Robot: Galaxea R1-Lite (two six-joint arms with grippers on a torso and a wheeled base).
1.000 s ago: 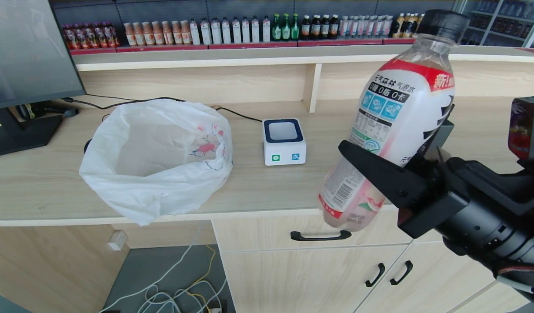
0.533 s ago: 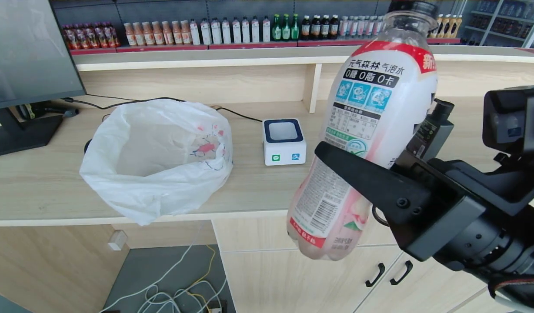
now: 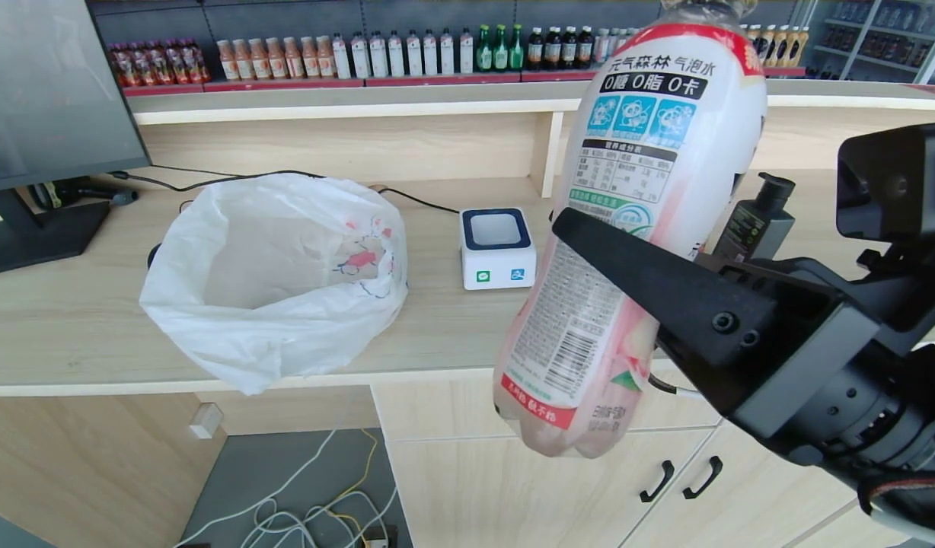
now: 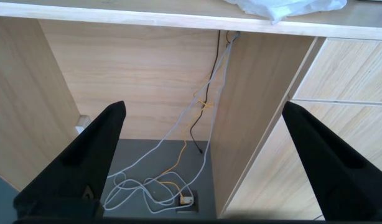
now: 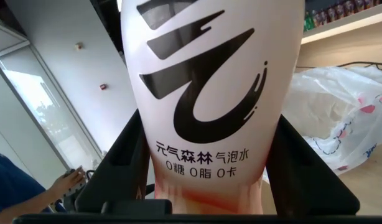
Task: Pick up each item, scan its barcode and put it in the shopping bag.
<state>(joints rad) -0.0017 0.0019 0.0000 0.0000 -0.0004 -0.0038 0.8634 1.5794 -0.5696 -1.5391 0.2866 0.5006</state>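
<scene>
I saw a light-wood counter (image 3: 71, 327) w/ a raised back ledge (image 3: 346, 106). Behind it, a red-edged shelf (image 3: 437, 78) of drink bottles ran along a dark wall. Cabinet doors (image 3: 528, 487) w/ black handles sat below. Grey floor (image 3: 239, 464) under the open bay had loose cables (image 3: 285, 525). Daylight came thru a tall window (image 5: 35, 106).

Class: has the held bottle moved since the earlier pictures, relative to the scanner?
Yes. The bottle in the right gripper has shifted left, closing the gap to the scanner.
</scene>
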